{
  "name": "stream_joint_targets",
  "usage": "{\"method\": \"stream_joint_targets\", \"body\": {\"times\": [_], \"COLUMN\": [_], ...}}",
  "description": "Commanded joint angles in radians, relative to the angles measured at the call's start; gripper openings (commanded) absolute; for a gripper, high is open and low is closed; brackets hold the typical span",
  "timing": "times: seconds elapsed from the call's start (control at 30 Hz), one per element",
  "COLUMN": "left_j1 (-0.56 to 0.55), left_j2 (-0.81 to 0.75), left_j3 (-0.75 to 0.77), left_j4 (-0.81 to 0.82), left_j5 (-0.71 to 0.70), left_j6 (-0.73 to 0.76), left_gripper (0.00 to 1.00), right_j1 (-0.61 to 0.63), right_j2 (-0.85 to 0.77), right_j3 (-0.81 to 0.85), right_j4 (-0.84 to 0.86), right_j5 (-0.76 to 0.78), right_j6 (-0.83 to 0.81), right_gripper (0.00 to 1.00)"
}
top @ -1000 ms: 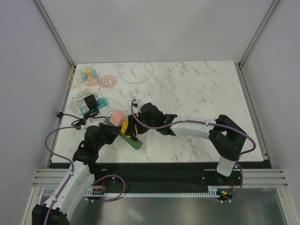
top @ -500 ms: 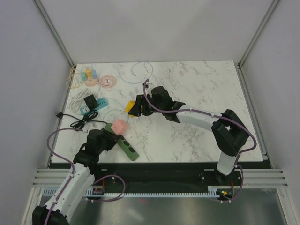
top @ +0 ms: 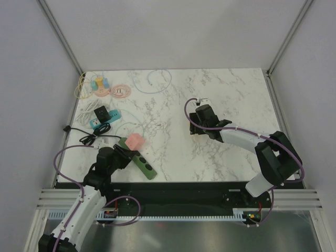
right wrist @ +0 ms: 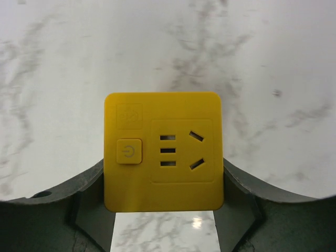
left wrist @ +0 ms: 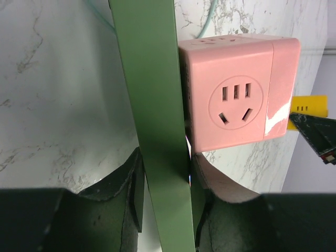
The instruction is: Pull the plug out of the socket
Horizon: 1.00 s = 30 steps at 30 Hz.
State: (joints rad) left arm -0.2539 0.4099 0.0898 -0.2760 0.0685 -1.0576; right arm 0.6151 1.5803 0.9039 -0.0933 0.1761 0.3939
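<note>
A green power strip lies at the table's near left with a pink cube socket plugged into its far end. My left gripper is shut on the strip's far end. In the left wrist view the fingers clamp the green strip, and the pink cube sits beside it. My right gripper is over mid-table, apart from the strip. It is shut on a yellow plug with a power button and socket holes. The plug is hidden in the top view.
At the back left lie a black adapter, a teal strip, a pink round socket, a yellow-blue item and loose cables. A black cord lies near the left edge.
The right gripper has carried the yellow plug away from the green strip, farther back and to the right. The left gripper has kept hold of the strip, shifting slightly nearer.
</note>
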Motion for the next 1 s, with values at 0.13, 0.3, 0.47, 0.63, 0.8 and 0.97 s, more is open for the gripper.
{"method": "stream_joint_targets", "body": {"times": [0.13,0.3,0.47,0.63,0.8,0.97], "left_j1": [-0.008,-0.008,-0.008,-0.008,-0.008,-0.008], "left_j2": [-0.005,-0.006,0.001,0.003,0.012,0.015], "left_j3": [-0.03,-0.021,-0.015,-0.019,-0.018,0.001], "left_j4": [0.155,0.153,0.159,0.162,0.162,0.143], "left_j5": [0.16,0.174,0.197,0.218,0.24,0.278], "left_j6": [-0.004,0.005,0.015,0.015,0.008,0.018], "left_gripper": [0.02,0.02,0.02,0.02,0.02,0.02], "right_j1": [-0.13,-0.17,-0.181,-0.181,-0.181,-0.118], "right_j2": [-0.075,-0.065,-0.065,-0.089,-0.154,-0.23], "right_j3": [-0.036,-0.039,-0.034,0.004,0.023,0.027], "right_j4": [-0.04,-0.028,-0.026,-0.088,-0.135,-0.151], "right_j5": [0.132,0.082,0.063,0.066,0.043,0.016], "right_j6": [-0.136,-0.138,-0.153,-0.162,-0.15,-0.014], "right_gripper": [0.12,0.37,0.61,0.89,0.98,0.98]}}
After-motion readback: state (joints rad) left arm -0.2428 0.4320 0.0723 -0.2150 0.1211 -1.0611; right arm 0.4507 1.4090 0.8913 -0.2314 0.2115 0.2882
